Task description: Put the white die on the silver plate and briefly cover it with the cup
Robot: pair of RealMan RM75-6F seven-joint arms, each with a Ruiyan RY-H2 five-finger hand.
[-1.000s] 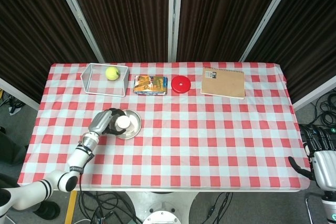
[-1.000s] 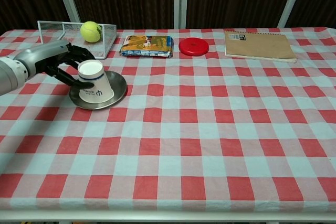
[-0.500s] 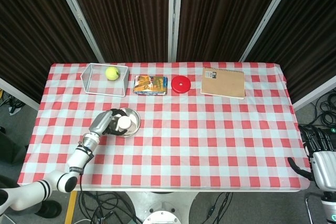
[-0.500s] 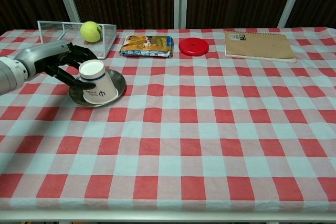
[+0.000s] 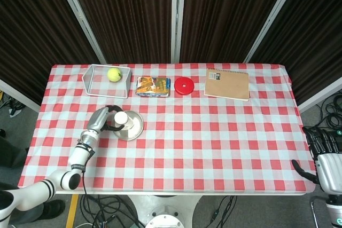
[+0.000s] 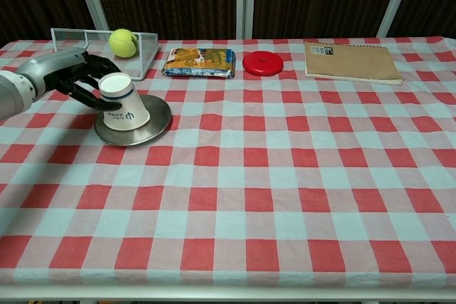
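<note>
The left hand [image 6: 75,76] grasps the white paper cup [image 6: 122,101] around its upturned base, fingers curled about the sides. The cup is mouth-down over the silver plate [image 6: 158,120] but tilted: its base leans away from the plate's centre toward the hand, so its long axis slants up and out toward the wire basket [image 6: 71,39] behind the plate. In the chest view the rim seems to rest on the plate on the side nearer the hand, while the far side looks lifted. The whole move turns on this lean: the cup pivots about the rim edge on the plate, and the hand lies on the basket side of the plate, just beside it.

The white die cannot be seen in either view; probably it sits under the cup on the plate, hidden by the cup wall. The right hand [image 5: 327,159] hangs off the table corner well apart from the plate, partly cut off by the frame edge, fingers spread and holding nothing
</note>
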